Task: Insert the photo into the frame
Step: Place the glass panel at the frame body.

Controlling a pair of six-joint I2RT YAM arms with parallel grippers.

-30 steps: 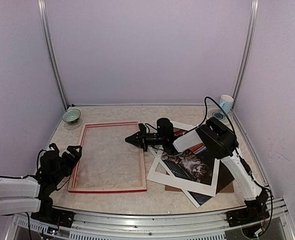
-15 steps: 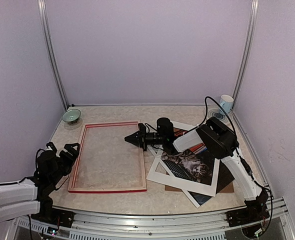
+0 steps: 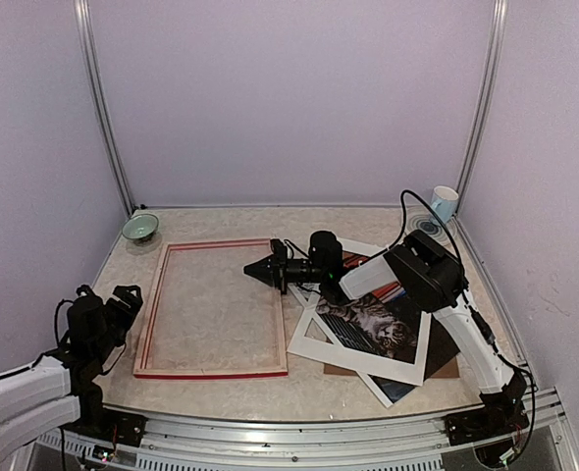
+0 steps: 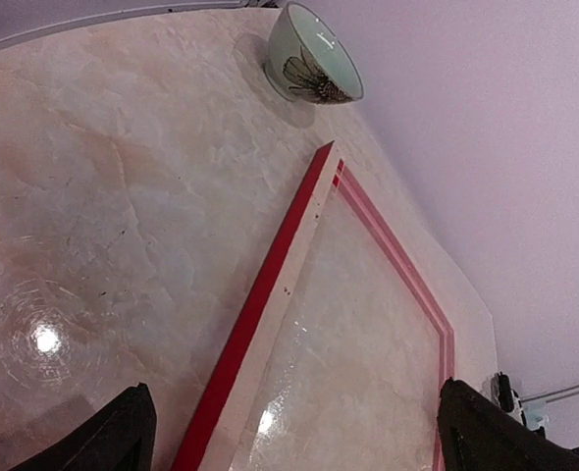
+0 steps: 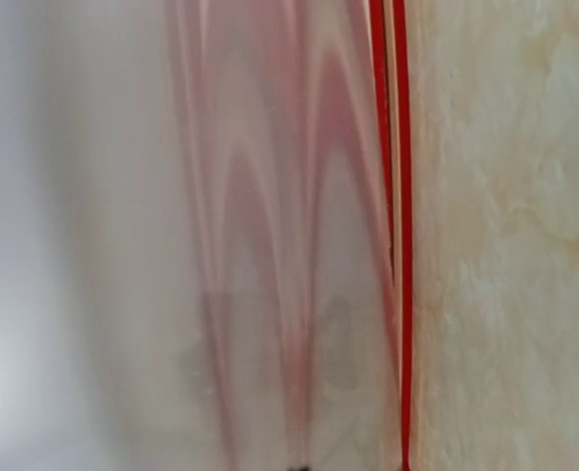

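The frame (image 3: 153,312) lies flat on the table left of centre, pale wood back up, its red rail (image 4: 260,294) also in the left wrist view. The photo (image 3: 370,325), a cat print, lies right of it, and a white mat (image 3: 313,339) covers its edges. My right gripper (image 3: 253,270) is shut to a point, empty, at the frame's right rail near its far end. That wrist view is a blur of glass and red rail (image 5: 403,245). My left gripper (image 3: 108,294) is open and empty just left of the frame, fingers (image 4: 123,437) wide apart.
A green bowl (image 3: 140,228) stands at the back left corner, seen too as the bowl (image 4: 314,61) beyond the frame. A white cup (image 3: 445,203) stands at the back right. A brown board (image 3: 448,367) lies under the photo pile.
My left arm has drawn back to the left, away from the frame's left rail, still open. The right gripper has hardly moved.
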